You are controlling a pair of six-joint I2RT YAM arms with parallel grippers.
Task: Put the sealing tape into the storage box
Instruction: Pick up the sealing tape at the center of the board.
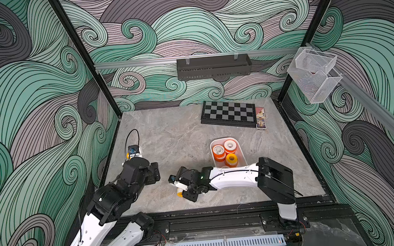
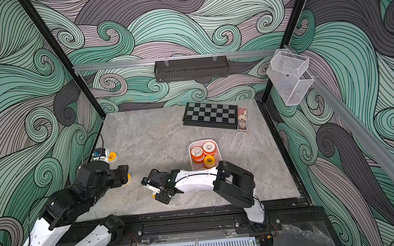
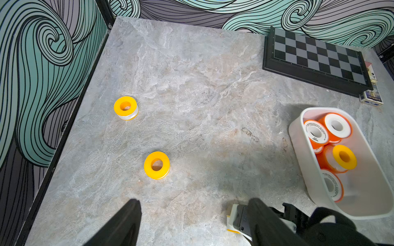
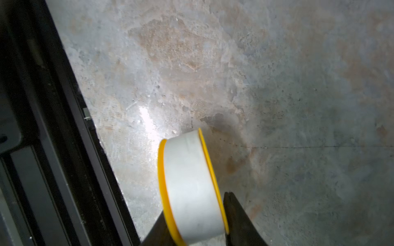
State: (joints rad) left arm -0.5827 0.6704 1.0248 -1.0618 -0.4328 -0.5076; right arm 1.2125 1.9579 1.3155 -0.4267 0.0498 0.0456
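Observation:
My right gripper (image 4: 196,215) is shut on a yellow-rimmed spool of sealing tape (image 4: 189,183), one finger on each flat face, low over the table near its front edge (image 1: 179,193). The storage box (image 1: 243,154), a white tray, stands behind the right arm and holds orange spools (image 1: 218,151) and a yellow one (image 1: 231,159). My left gripper (image 3: 194,201) hangs open over bare table at the left. Two yellow spools (image 3: 125,107) (image 3: 157,165) lie flat on the table ahead of it.
A folded chessboard (image 1: 228,113) and small card boxes (image 1: 260,119) lie at the back right. A black perforated bin (image 1: 213,67) hangs on the back rail and clear mesh baskets (image 1: 313,74) on the right rail. The black front frame (image 4: 42,149) runs close beside the held spool.

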